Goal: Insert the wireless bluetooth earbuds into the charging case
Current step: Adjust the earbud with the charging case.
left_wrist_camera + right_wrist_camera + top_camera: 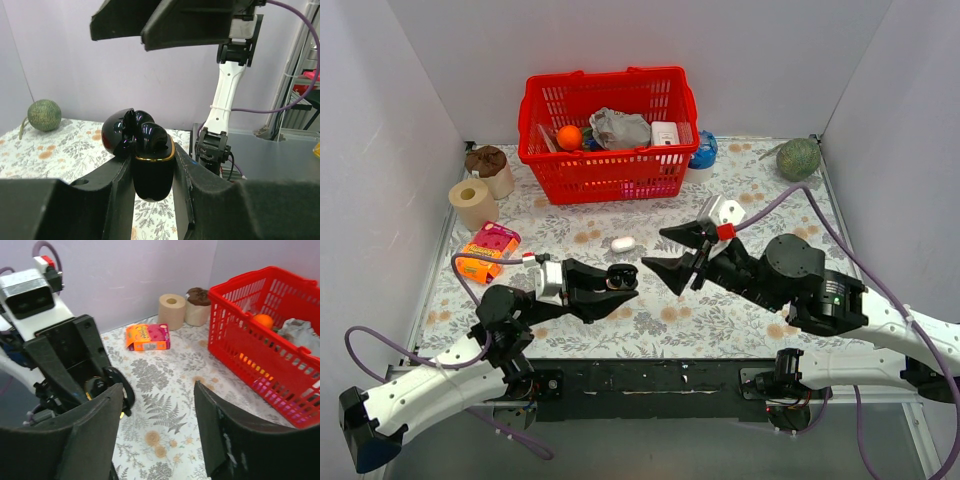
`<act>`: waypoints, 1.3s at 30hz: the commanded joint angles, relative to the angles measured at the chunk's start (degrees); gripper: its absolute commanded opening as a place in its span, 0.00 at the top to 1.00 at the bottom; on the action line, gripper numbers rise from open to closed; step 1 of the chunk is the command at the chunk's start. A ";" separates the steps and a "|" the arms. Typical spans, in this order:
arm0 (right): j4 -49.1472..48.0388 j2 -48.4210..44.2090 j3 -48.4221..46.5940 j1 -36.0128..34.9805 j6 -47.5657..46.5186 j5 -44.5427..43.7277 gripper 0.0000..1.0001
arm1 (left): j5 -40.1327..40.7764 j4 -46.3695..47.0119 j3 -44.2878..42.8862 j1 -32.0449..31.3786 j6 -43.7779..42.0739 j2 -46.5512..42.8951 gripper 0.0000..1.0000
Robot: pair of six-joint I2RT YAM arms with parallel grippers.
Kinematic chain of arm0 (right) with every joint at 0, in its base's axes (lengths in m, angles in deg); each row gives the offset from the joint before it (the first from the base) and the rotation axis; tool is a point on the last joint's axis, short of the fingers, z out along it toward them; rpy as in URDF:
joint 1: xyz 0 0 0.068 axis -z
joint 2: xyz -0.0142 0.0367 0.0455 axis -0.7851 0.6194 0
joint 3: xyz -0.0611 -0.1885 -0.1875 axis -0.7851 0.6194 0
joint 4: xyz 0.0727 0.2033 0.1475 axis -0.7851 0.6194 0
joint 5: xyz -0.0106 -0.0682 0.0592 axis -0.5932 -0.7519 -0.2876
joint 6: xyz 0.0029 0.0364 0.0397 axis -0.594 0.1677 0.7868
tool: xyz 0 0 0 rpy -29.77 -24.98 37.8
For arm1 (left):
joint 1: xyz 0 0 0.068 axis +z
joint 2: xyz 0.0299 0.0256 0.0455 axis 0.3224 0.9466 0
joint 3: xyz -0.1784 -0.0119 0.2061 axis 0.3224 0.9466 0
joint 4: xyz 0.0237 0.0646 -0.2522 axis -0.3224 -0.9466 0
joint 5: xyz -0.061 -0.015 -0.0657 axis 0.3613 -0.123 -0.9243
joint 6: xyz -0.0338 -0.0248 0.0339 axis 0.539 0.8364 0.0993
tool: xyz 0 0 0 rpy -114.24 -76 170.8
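The charging case stands upright with its lid hinged open, raised clear of the floral tabletop. Glossy black earbuds sit in its open top; whether both are fully seated cannot be told.

The left pincer is clamped on the case body, one finger on each side. The left arm extends raised from its base toward the middle of the tabletop, with the pincer pointing to the right.

The right pincer stands just beside the case on its right and faces it. Its jaws are apart and empty, and it touches nothing. The right arm folds at the elbow and reaches leftward. In the left wrist view its fingers appear above the case.

A white pill-shaped case lies on the tabletop just behind the two pincers. A red basket stands farther back.
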 commanded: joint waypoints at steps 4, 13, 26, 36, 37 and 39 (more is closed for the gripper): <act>3.82 3.21 -2.07 0.00 2.55 7.86 0.39 | 5.41 -3.28 -2.34 -0.07 2.22 1.10 1.00; -0.10 -2.40 5.12 0.00 2.91 2.51 0.39 | 1.47 2.43 1.70 -0.07 -1.98 -2.67 1.00; -12.53 -11.65 17.79 0.00 -0.87 -1.63 0.32 | -12.69 2.70 -8.05 -0.07 -13.60 1.28 1.00; -12.61 -10.33 17.44 0.00 0.01 -0.40 0.19 | -11.20 3.22 -7.88 -0.07 -11.75 0.23 1.00; -12.61 -10.15 17.35 0.00 -0.08 -0.40 0.19 | -10.94 3.31 -7.70 -0.07 -11.23 0.14 1.00; -12.70 -9.45 17.35 0.00 0.01 -0.58 0.19 | -10.23 3.22 -7.35 -0.07 -10.88 -0.13 1.00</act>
